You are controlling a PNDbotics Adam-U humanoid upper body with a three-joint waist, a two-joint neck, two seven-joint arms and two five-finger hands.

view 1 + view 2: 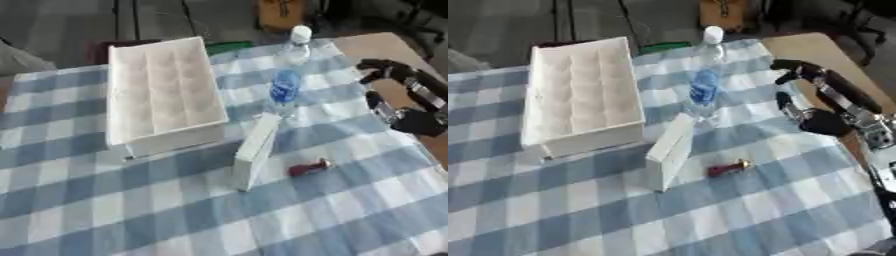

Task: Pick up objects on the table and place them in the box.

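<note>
Right hand [820,117] hovers over the right side of the table, its black fingers [789,66] spread and relaxed with the thumb apart, grasping nothing and touching nothing; it sits just right of the bottle, with open cloth between them. No left hand shows in either view.

Blue-and-white checked cloth [105,200] covers most of the table, lying askew in the pictures, and a bare strip of brown tabletop [811,47] shows at the far right edge under the hand and forearm. Beyond the table the floor is dark grey, with a brown cardboard-coloured object [280,12] standing past the far edge and a bit of green [229,46] peeking out behind the box.

Toward the left of the cloth sits the white box [162,90], open at the top, its inside divided into rows of shallow compartments. A small white box [255,150] stands on edge just beside the box's near right corner, tilted. A clear plastic bottle [287,75] with a blue label and a white cap stands upright on the cloth right of the box, cap on top. Near the small white box, on its right, lies a small dark red object [308,168] with a pale tip.
</note>
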